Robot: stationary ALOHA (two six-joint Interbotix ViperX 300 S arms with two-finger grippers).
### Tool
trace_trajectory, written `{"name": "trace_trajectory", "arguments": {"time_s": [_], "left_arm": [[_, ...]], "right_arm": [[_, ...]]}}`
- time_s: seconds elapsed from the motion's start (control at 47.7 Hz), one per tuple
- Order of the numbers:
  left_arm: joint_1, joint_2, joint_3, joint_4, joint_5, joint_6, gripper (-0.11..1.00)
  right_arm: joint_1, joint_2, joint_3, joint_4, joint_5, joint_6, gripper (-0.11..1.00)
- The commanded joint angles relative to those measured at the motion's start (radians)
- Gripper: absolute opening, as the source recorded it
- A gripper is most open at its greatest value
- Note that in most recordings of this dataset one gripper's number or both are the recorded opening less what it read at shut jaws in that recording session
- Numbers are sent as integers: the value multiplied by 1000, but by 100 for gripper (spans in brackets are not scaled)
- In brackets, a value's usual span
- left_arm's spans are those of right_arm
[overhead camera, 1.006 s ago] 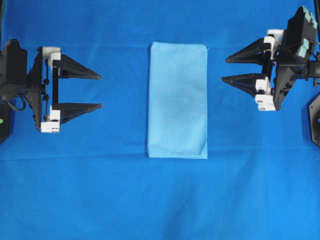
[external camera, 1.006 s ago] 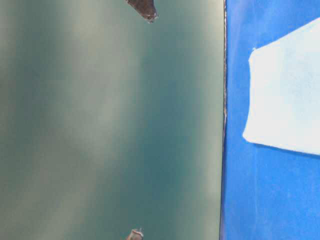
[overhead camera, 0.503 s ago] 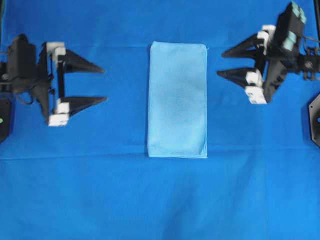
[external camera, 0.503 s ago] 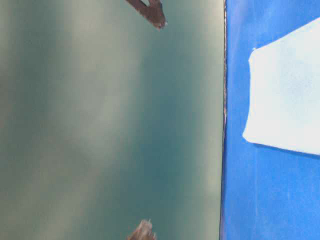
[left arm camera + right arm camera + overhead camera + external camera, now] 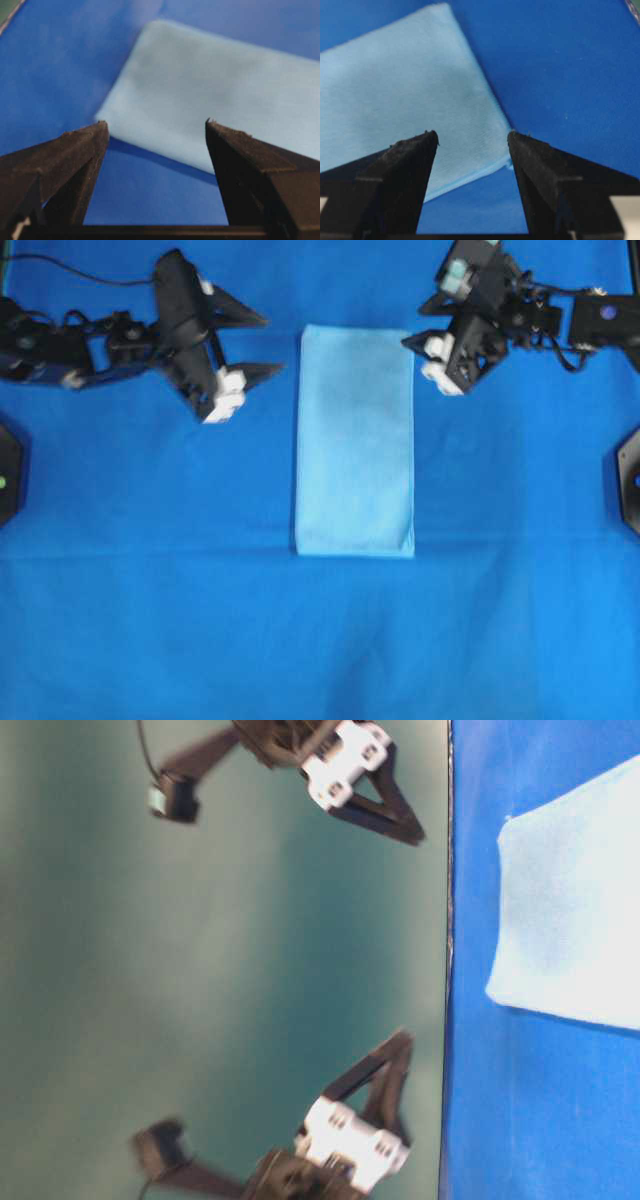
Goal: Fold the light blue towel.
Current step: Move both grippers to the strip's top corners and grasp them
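Black arms with thin cables, each gripper (image 5: 262, 343) black-fingered on seemingly white blocks

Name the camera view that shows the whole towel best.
The overhead view: only there is the towel seen entire, a tall rectangle with all four edges. The table-level view catches two corners at its right edge; each wrist view shows a blurred corner beyond open claw tips.

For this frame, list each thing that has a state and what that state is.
light blue towel: lying flat as a long rectangle, not held.
left gripper: open, empty, beside the towel's far left corner.
right gripper: open, empty, by the towel's far right corner.
blue tablecloth: spread flat under the towel.
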Motion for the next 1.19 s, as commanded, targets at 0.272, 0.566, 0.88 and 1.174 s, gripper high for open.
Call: {"name": "trace_trajectory", "arguments": {"time_s": [0.272, 0.566, 0.88, 1.174], "left_arm": [[74, 239, -164, 2, -11, 5, 75], [77, 360, -235, 2, -12, 5, 75], [75, 365, -232, 5, 14, 57, 36], [77, 353, -242, 6, 40, 114, 4]], "right_arm": [[-69, 178, -63, -35, -58, 3, 62], [-92, 276, -95, -51, -87, 2, 62], [-92, 288, -86, -75, -74, -2, 33], [-91, 281, -77, -64, -74, 14, 4]]}}
